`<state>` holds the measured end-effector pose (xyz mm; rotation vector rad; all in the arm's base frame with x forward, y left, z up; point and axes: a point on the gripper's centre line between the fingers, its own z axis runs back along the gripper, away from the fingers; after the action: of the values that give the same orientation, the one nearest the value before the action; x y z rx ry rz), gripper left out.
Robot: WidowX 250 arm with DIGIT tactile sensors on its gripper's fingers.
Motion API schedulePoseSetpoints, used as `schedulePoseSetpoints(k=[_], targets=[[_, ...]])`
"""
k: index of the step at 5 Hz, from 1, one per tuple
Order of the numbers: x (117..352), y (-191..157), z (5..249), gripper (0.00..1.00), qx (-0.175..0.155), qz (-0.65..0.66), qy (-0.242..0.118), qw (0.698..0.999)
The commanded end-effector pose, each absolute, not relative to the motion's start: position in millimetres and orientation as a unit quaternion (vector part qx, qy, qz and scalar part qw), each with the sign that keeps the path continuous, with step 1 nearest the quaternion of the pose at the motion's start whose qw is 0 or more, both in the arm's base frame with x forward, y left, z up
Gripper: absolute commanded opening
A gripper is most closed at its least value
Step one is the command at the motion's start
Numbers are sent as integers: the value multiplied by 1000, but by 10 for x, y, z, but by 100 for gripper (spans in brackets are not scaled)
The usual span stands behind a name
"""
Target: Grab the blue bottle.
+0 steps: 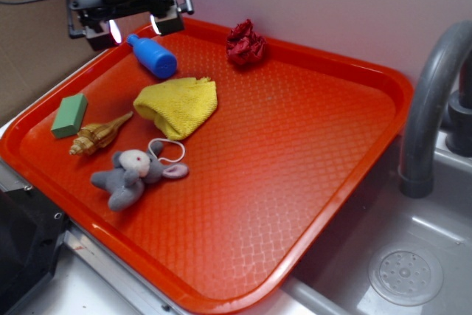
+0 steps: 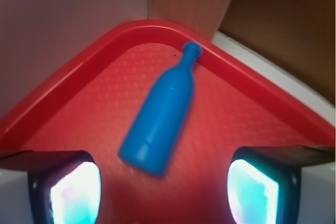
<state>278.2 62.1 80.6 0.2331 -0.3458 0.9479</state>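
Observation:
The blue bottle [image 1: 153,54] lies on its side in the far left corner of the red tray [image 1: 310,182], its cap toward the rim. In the wrist view the blue bottle [image 2: 160,116] runs diagonally, cap [image 2: 191,50] against the tray's corner rim, base toward me. My gripper [image 1: 135,29] hovers above the bottle's base end, open, its two pale fingertips wide apart. From the wrist, the gripper [image 2: 164,192] has nothing between its fingers [image 2: 76,195]; the bottle's base sits just ahead of the gap.
On the tray lie a yellow cloth [image 1: 179,105], a green block [image 1: 70,114], a seashell [image 1: 99,136], a grey plush mouse [image 1: 135,172] and a red crumpled item [image 1: 245,43]. A sink with a grey faucet [image 1: 431,108] is to the right; a wall stands behind.

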Motion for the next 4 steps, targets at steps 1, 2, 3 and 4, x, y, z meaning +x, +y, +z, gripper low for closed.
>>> schedulePoseSetpoints(k=[1,2,3,4], targets=[[2994,1047,646,100,97,493,-155,851],[2916,1113,428,100,34,484,-103,868],[2813,1087,344,0,-1,478,-71,876],[2800,961,384,0,0,413,-70,908]])
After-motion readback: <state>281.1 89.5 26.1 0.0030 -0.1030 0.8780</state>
